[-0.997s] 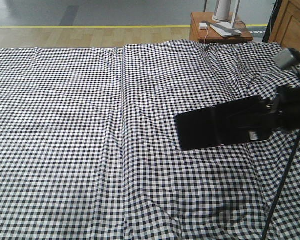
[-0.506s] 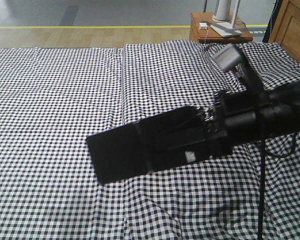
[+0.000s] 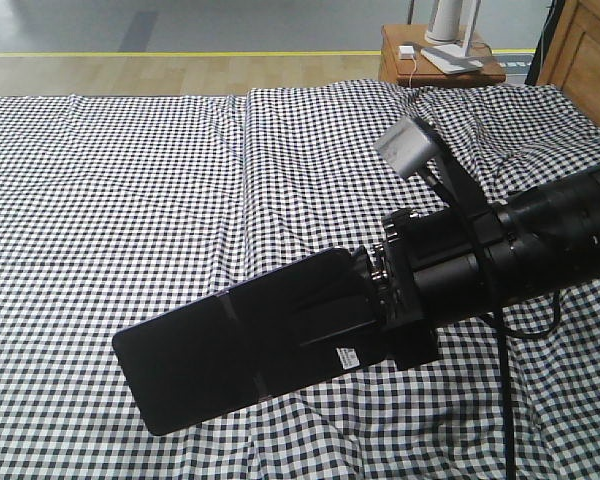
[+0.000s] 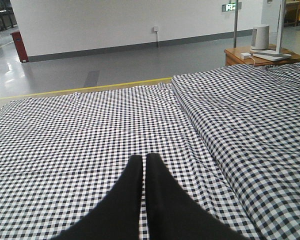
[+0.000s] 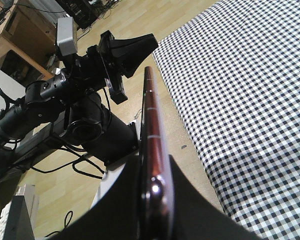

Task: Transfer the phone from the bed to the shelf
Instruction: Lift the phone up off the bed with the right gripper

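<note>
Carrying the phone [image 3: 240, 350] across to the shelf looks like the step in hand. The slab hangs clear of the bed [image 3: 130, 180], above the checked sheet, its free end pointing left and dipping a little.

The right claw [image 3: 378, 305] grips it only at the sticker end, so most of its length sticks out unsupported. To do this well, I would keep the pinch firm and swing slowly, since a long thin glossy slab held at one end could pivot or slide in the pads. Turning the wrist so the phone lies level before it meets a board should let it settle flat instead of landing on a corner. The pale wood boards at the top left of the right wrist view may be the shelf [image 5: 20, 30], but I cannot be sure.

In the right wrist view the phone sits edge-on between the two pads, which are parted just enough to take its thickness. The left claw [image 4: 144, 200] is closed, fingers pressed together over the bed, holding nothing.
</note>
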You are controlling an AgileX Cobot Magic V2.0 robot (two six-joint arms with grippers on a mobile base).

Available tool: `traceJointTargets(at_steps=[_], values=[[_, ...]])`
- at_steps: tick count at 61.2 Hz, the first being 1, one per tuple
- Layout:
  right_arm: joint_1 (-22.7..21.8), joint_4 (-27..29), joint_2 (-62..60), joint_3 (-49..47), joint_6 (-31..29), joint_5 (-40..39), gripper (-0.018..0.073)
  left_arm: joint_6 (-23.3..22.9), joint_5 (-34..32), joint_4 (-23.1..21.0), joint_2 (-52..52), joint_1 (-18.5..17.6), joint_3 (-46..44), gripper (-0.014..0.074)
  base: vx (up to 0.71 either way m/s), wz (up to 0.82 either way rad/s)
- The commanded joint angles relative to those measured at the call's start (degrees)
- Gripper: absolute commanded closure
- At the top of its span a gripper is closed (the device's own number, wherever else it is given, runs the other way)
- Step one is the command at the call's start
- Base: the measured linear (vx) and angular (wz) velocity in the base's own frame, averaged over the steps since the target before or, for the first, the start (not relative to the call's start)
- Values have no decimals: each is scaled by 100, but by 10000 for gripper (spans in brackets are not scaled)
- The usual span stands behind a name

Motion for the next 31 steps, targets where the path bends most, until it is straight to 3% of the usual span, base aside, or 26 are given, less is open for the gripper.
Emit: traceJointTargets(at_steps=[1, 31], values=[[5, 522, -183, -148, -16, 473, 560, -22, -414, -25, -29, -12, -146, 596, 0, 0], [5, 501, -183, -148, -21, 473, 560, -22, -414, -25, -29, -12, -146, 596, 0, 0]])
